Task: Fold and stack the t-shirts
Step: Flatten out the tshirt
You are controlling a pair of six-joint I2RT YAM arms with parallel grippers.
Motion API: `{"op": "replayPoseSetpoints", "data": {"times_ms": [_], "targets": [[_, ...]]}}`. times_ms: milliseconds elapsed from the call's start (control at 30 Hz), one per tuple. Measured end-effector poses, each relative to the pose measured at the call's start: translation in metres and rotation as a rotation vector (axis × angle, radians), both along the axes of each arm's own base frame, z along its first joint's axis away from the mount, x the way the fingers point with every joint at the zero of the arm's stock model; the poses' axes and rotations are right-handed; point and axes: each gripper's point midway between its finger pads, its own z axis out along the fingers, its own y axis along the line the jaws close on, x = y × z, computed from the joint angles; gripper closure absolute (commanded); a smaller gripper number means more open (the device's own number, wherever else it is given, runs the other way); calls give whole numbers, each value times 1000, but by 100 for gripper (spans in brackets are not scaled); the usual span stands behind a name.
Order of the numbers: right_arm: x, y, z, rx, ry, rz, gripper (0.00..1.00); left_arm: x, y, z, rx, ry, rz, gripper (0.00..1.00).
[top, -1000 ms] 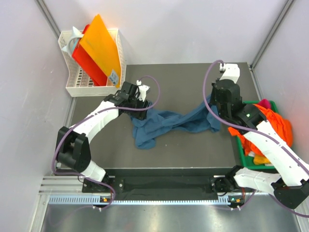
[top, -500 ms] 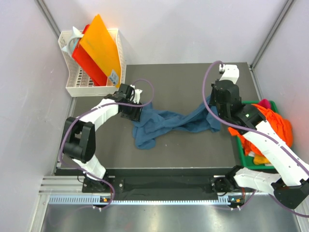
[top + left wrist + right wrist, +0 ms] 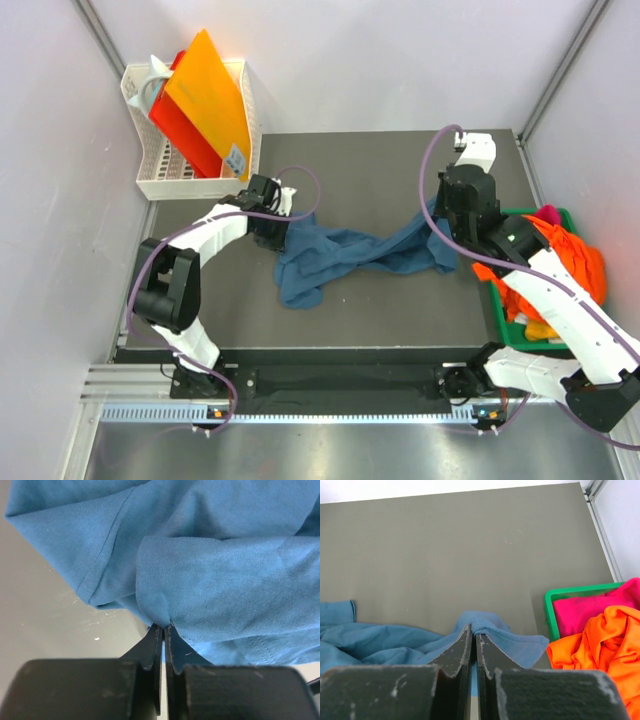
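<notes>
A dark teal-blue t-shirt (image 3: 345, 255) lies crumpled and twisted across the middle of the dark table. My left gripper (image 3: 274, 232) is at its left end, shut on a pinch of the teal cloth (image 3: 160, 605). At the shirt's right end my right gripper (image 3: 440, 235) is shut on a fold of the same shirt (image 3: 490, 627). Orange (image 3: 572, 252) and magenta-pink (image 3: 547, 214) t-shirts are heaped in the green tray (image 3: 520, 340) at the right, with a bit of yellow cloth (image 3: 540, 328) below them. The right wrist view shows the orange (image 3: 600, 640) and pink (image 3: 580, 611) shirts too.
A white slotted basket (image 3: 165, 175) holding orange and red flat boards (image 3: 205, 100) stands at the table's back left corner. Grey walls close in both sides. Bare table (image 3: 380, 170) lies behind the shirt, and a strip in front of it.
My left gripper moved down to the teal shirt's left end and shut on it. The right gripper and the shirt's right end stayed put.
</notes>
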Motion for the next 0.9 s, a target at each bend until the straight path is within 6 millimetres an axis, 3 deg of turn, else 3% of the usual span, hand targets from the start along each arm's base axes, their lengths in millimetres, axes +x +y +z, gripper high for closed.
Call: {"op": "replayPoseSetpoints", "data": {"times_ms": [200,300,433,567,633,700,767,900], "targets": [[1,0,-2,1,2,-1,100,-2,2,3,7,1,3,100],[1,-1,-2,0,3,-4,100,-3,6,24,8,-25,12,100],[1,-1,-2,3,2,-2,100,16,17,99,-46,-190,56,100],[2,-1,-6,11,2,2,100,36,34,196,-106,-442,102,100],[2,0,-14,9,13,6,100,33,38,217,-114,-499,103,100],[1,0,-23,1,29,9,100,26,39,221,-116,-510,98,100],[0,0,-31,-4,44,9,100,24,38,212,-111,-486,95,100],[-4,-3,-46,-3,65,6,100,13,41,169,-79,-370,93,100]]}}
